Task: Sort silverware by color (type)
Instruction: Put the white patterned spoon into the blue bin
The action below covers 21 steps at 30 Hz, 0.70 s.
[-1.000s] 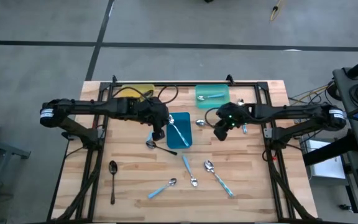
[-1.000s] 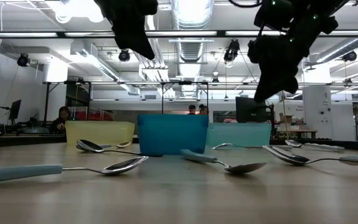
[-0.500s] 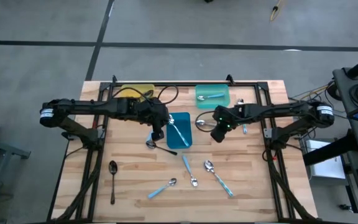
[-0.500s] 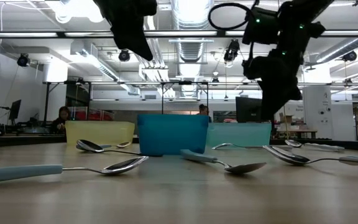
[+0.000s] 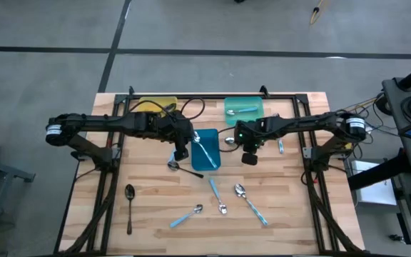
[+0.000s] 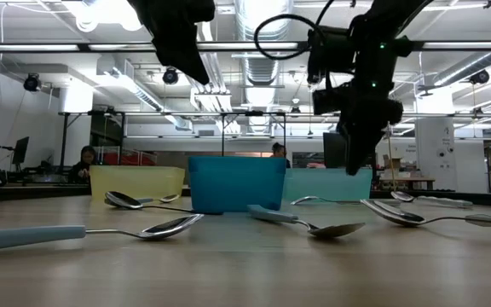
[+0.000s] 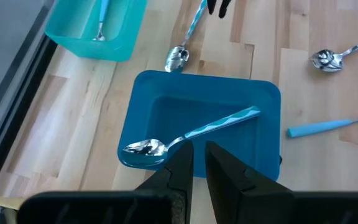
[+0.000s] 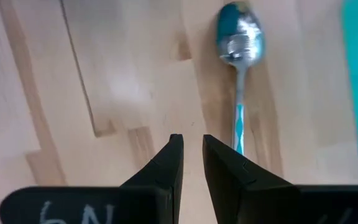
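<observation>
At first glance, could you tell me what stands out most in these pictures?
The blue tray at the table's middle holds one blue-handled spoon, with the left gripper hovering beside it. The right gripper hangs just right of it over another blue-handled spoon, and more spoons lie scattered along the near side.
</observation>
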Tool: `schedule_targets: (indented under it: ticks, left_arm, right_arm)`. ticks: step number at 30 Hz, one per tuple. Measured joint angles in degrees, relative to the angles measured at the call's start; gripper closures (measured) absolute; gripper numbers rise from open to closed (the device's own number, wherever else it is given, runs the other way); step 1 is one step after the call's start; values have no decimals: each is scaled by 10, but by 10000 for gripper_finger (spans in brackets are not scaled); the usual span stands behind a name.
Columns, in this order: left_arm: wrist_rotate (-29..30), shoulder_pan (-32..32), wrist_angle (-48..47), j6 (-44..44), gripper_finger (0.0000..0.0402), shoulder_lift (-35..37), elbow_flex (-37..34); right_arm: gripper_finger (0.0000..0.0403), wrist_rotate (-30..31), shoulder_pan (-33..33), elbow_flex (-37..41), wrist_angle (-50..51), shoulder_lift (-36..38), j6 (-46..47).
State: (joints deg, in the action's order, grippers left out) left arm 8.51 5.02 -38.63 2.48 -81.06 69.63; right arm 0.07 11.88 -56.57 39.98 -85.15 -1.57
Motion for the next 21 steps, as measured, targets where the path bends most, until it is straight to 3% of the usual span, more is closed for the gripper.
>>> schedule_targets:
  ticks: [10, 21]
  left_arm:
    - [0, 0, -8, -5, 377, 2, 0]
    - [1, 0, -17, -5, 377, 3, 0]
  right_arm:
    - [339, -2, 20, 5, -69, -15, -75]
    - [227, 0, 54, 33, -79, -15, -70]
